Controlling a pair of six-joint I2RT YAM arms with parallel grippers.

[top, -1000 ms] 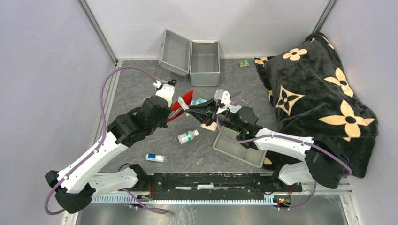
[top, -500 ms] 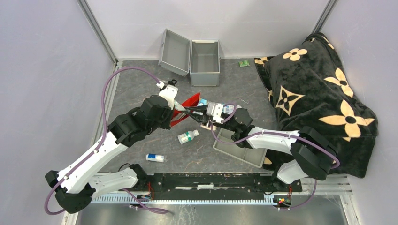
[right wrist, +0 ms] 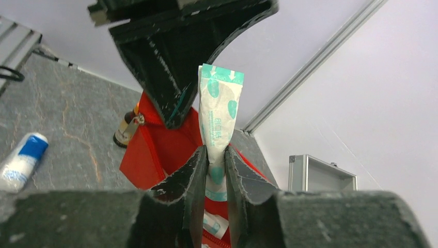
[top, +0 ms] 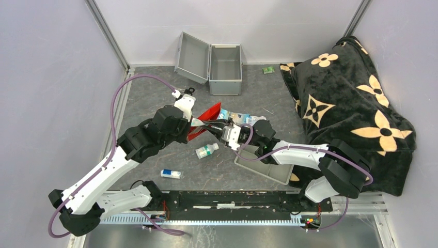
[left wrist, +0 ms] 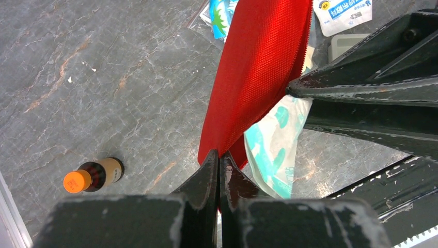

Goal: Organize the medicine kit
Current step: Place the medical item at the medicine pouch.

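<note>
Toward the left, an edge of the red pouch [left wrist: 258, 72] is pinched between the pressed-together fingers of the left gripper [left wrist: 219, 155]. Just right of it, a teal-and-white sachet [right wrist: 219, 108] is clamped in the right gripper [right wrist: 216, 152], close beside the pouch. The medicine kit [top: 225, 85] is seen at the far middle, its lid swung open to the left, well apart from both grippers. A grey tray [top: 263, 168] is seen at the near right.

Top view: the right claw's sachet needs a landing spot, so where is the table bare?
Bare: the near strip between the white tube and the grey tray; also between the open metal case and the blanket. Crowded: the centre, around the red pouch and clear bottle.
</note>
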